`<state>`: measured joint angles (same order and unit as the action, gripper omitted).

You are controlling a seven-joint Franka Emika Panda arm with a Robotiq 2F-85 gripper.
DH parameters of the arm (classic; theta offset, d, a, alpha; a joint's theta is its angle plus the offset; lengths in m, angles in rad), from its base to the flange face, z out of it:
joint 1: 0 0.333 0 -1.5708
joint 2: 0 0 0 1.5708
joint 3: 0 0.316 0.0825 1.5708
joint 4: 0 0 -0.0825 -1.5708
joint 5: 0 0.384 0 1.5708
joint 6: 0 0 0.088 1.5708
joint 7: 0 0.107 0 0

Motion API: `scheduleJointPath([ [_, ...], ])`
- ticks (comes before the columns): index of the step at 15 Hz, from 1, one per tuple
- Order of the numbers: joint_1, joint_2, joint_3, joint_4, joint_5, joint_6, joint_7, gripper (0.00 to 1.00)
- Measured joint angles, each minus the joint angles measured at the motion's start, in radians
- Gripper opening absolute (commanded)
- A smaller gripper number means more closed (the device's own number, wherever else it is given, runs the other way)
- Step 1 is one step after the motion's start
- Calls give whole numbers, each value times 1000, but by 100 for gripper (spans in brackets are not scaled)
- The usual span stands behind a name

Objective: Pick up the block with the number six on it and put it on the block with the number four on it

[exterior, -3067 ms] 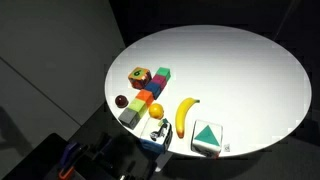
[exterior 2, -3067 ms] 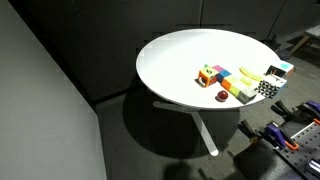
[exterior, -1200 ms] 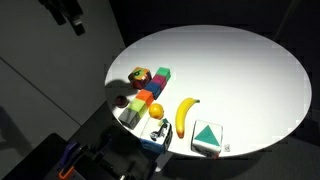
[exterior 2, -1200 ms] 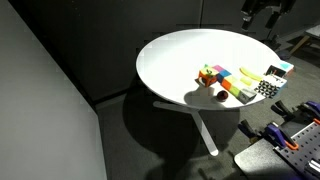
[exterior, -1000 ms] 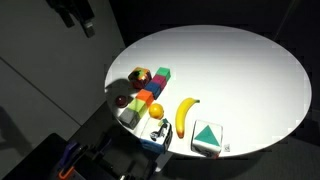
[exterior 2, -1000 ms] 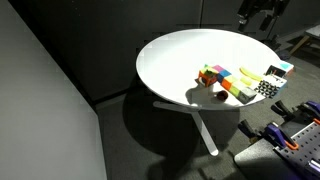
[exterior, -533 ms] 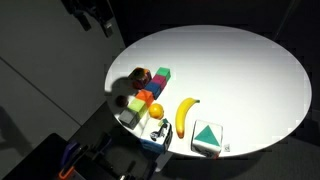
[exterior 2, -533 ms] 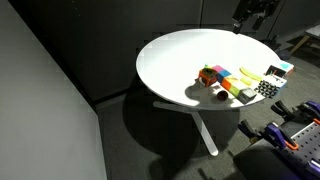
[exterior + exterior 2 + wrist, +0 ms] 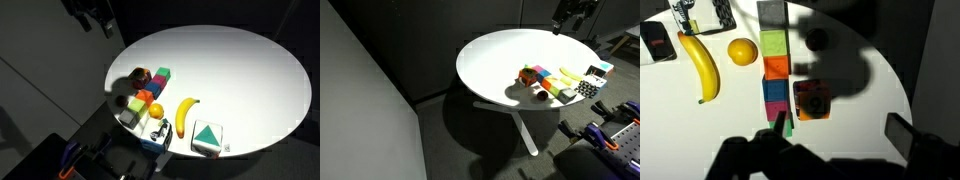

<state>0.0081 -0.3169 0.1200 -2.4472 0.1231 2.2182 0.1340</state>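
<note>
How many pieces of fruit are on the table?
3: a banana near the table edge, an orange beside it, a dark red round one past the block row. None seems hidden.

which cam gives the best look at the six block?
Wrist view: the six block appears largest, seen from above, though partly shadowed. In both exterior views the block is tiny, its numeral unreadable.

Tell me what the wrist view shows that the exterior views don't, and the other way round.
Only the wrist view: the row of coloured cubes from straight above. Only the exterior views: the white box's green triangle, the round white table's full outline and pedestal. Both: the open gripper's dark fingers, the yellow banana, the round orange fruit, the orange-faced number-six block beside the row.
</note>
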Motion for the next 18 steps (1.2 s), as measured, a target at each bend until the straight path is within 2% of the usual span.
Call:
scheduleJointPath([
  [8,0,22,-7,2,0,12,2,100],
  [18,1,191,-20,58,0,150,-2,100],
])
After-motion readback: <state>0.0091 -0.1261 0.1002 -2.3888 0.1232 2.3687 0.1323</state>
